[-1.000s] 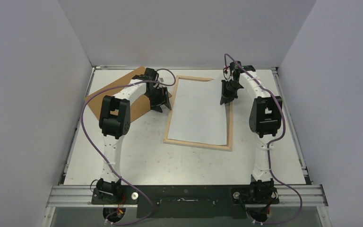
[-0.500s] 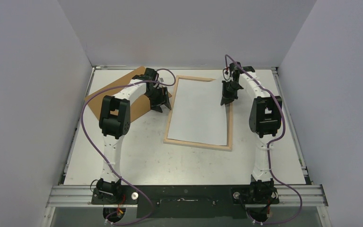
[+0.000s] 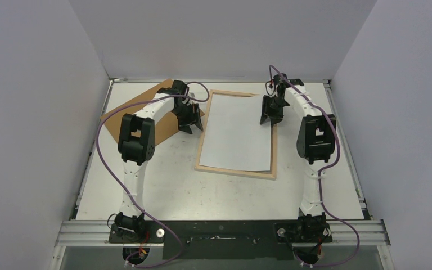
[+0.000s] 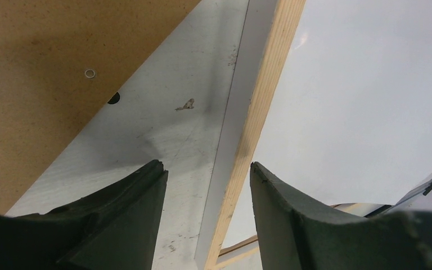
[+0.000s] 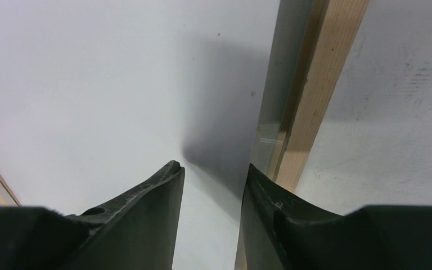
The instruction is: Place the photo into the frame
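Right gripper over photo on frame

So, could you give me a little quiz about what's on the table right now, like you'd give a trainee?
1. True or false: the photo lies on the frame with its plain white side up.
2. What lies left of the frame, beside the left hand? A) a brown hardboard sheet B) a green cloth C) a newspaper
3. Fill in: the right hand, over the photo's right edge, is ___ (open or shut).
Key: 1 true; 2 A; 3 open.
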`<state>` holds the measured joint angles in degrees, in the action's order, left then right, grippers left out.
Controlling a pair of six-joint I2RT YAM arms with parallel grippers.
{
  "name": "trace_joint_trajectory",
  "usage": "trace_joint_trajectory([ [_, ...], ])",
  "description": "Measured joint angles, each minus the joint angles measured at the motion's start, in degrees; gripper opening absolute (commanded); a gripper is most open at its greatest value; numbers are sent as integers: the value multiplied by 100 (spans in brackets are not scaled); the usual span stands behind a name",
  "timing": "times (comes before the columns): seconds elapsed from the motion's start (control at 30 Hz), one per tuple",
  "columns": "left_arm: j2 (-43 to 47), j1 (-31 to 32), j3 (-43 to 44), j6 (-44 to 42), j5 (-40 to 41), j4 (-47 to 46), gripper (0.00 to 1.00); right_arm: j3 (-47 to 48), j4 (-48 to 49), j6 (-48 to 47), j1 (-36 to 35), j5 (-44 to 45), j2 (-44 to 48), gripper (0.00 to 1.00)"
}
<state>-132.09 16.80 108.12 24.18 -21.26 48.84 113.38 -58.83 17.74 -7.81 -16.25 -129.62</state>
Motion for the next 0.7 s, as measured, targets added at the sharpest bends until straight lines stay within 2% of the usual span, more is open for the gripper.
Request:
trace_joint_trajectory([
  [0.43,7,-4,1121,-496,437,848,58,-2,-219,120,229,595,988,46],
  [0.7,234,-125,1185,-691,699,955,61,-511,289,535,282,575,1875,46],
])
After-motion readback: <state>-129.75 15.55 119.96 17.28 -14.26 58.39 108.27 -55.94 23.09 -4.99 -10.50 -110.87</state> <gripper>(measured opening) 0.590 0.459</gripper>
